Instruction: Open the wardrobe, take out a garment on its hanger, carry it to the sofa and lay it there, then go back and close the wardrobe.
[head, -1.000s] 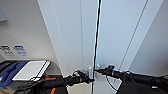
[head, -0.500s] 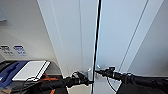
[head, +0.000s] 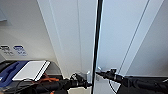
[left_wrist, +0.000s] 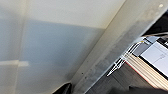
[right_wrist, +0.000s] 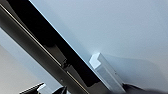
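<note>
Both my grippers sit at the wardrobe (head: 75, 37) handles, left gripper (head: 86, 83), right gripper (head: 98, 73); finger spread I cannot tell. Dark gap showing: pull evenly outward.

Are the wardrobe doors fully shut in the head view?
No, a dark gap runs between the two doors of the wardrobe.
</note>
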